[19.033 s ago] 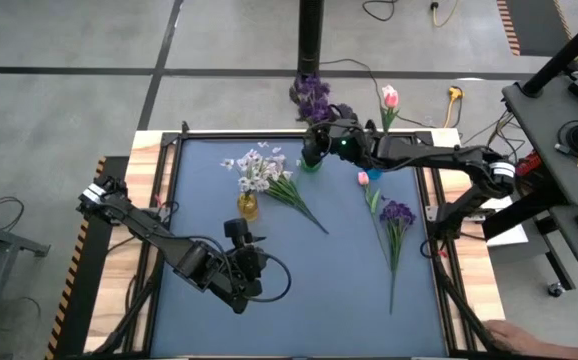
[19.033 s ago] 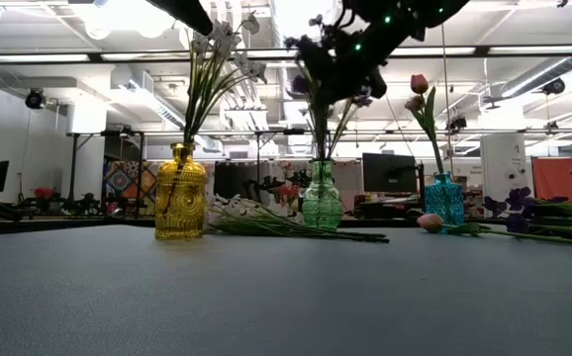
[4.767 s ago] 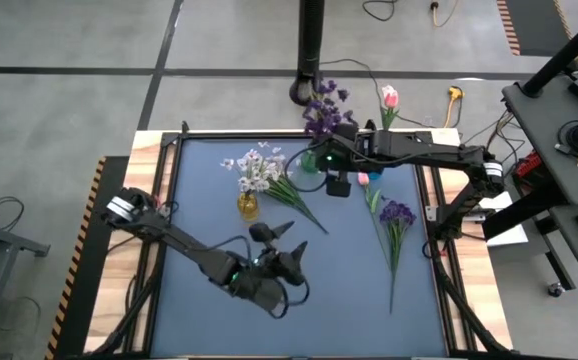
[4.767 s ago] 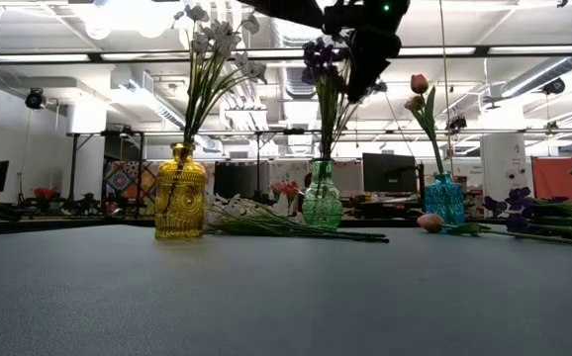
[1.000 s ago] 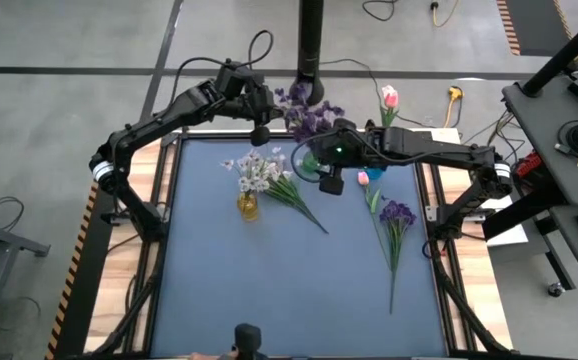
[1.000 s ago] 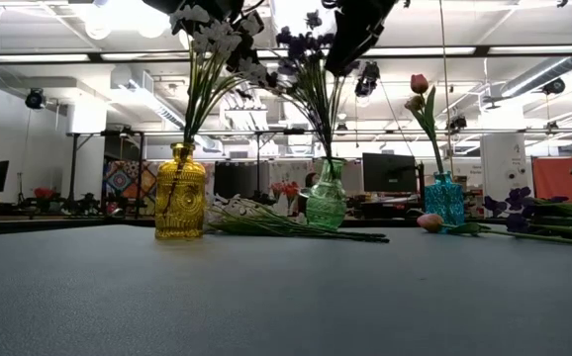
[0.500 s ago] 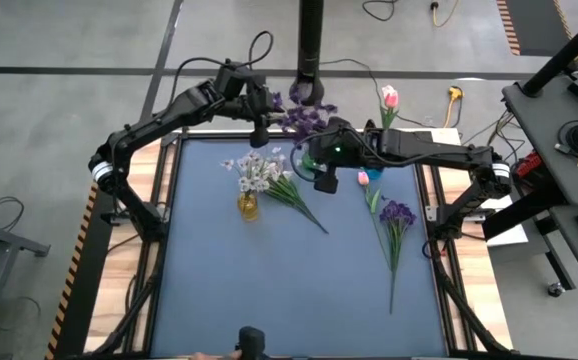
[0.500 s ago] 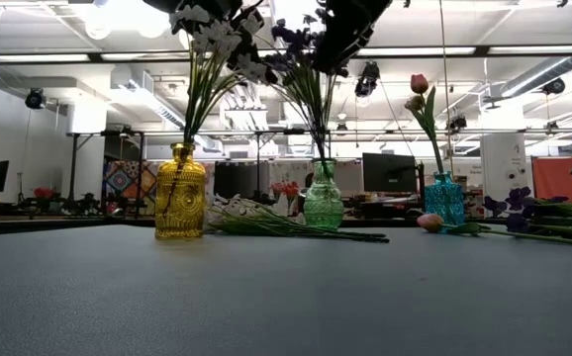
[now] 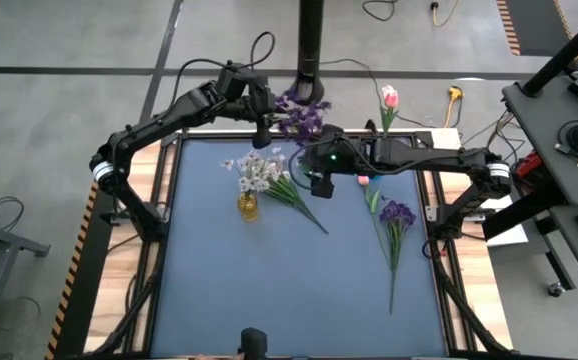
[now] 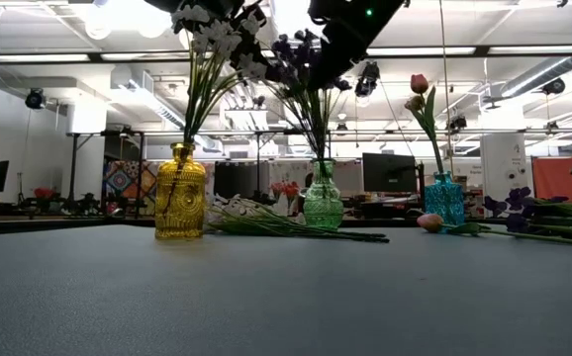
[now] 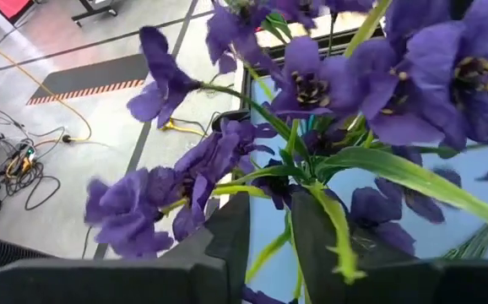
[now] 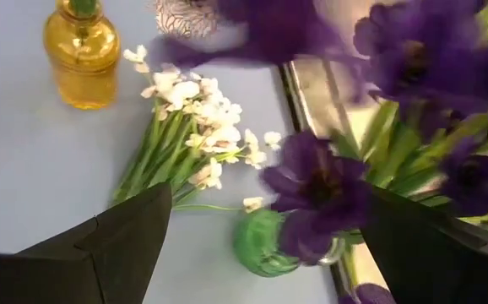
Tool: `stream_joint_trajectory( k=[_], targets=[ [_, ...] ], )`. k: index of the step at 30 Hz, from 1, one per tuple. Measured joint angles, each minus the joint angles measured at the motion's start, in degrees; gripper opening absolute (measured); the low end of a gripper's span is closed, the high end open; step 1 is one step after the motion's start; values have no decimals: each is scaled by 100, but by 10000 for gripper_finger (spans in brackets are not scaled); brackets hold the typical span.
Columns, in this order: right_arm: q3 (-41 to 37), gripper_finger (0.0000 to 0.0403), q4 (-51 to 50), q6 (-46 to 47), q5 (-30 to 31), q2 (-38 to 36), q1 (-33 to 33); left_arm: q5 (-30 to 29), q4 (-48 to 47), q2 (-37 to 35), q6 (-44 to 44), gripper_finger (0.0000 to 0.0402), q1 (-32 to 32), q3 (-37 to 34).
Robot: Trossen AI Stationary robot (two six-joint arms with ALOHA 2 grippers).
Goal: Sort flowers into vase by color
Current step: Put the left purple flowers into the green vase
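Open-plan robotics lab/workshop: bare concrete floor [image 9: 59, 40] with loose cables [image 9: 379, 10], hazard-striped edging [image 9: 81, 250] by the counter [image 9: 299, 280], exposed ceiling ducts [image 10: 138, 79], strip lights [image 10: 524, 49], monitors [image 10: 388, 170] and equipment racks [image 10: 93, 163] behind.

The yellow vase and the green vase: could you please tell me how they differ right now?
The yellow vase holds white flowers; the green vase holds purple flowers. The yellow vase looks taller and straighter, the green vase rounder. Loose white sprigs lie between them on the table. Both stand upright and are of patterned glass.
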Motion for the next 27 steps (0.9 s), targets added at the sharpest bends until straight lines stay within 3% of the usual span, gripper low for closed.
stream_joint_trajectory(
  k=[10, 16, 22, 27],
  targets=[
    [0, 359, -124, -100, 1005, -11, 0, -4, -116, 0, -2, 46, 0, 0],
    [0, 359, -322, -641, 1026, -11, 26, -11, -140, 2, -2, 43, 0, -2],
    [0, 359, -328, -619, 1024, -11, 91, -386, -140, 4, -2, 42, 0, -2],
    [0, 359, -328, -532, 1095, -41, 98, -368, -144, 4, -2, 42, 0, -2]
  ],
)
